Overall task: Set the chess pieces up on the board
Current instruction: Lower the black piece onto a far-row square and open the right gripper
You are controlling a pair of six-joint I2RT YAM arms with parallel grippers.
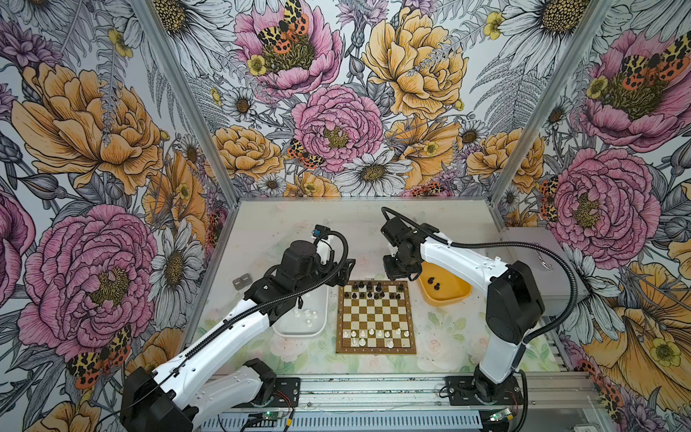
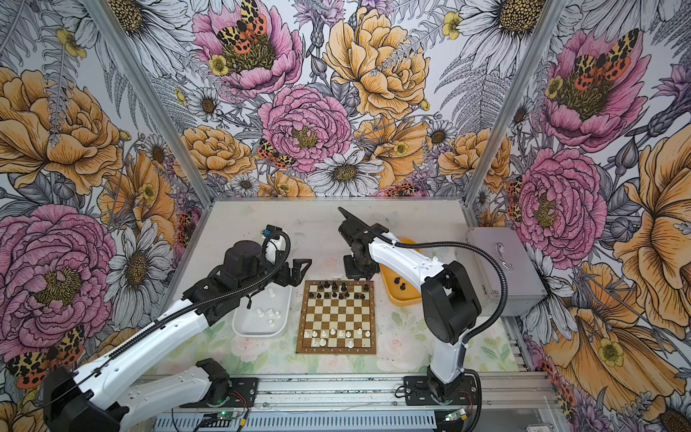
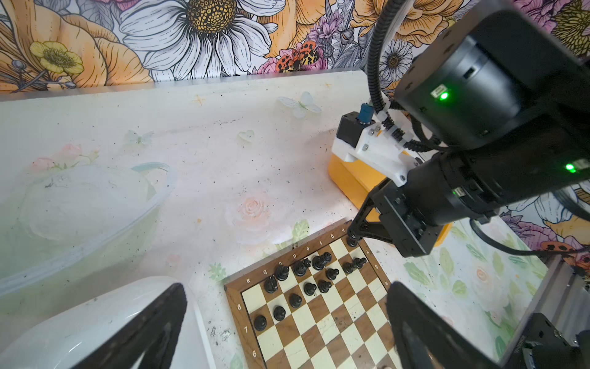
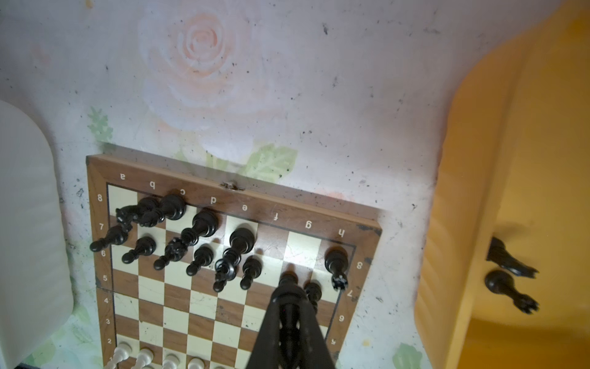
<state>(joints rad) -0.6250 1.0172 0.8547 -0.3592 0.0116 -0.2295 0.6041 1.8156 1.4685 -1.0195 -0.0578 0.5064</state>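
The board [image 1: 375, 318] lies mid-table, with black chess pieces [image 1: 374, 291] on its two far rows and white ones [image 1: 370, 335] on its near rows. My right gripper [image 4: 288, 289] points down over the board's far right corner, shut on a slim black piece [image 4: 288, 277] whose base pokes out past the fingertips. A black rook [image 4: 335, 259] stands one square to the side of it. My left gripper [image 3: 287, 290] hangs open and empty beside the board's far left corner, over the end of the white tray [image 1: 295, 334].
The white tray holds several loose white pieces [image 1: 306, 317]. A yellow tray [image 1: 447, 297] right of the board holds two black pieces [image 4: 507, 274]. A grey metal case [image 1: 538, 262] stands at the far right, and a clear plastic lid [image 3: 79, 207] lies behind the white tray.
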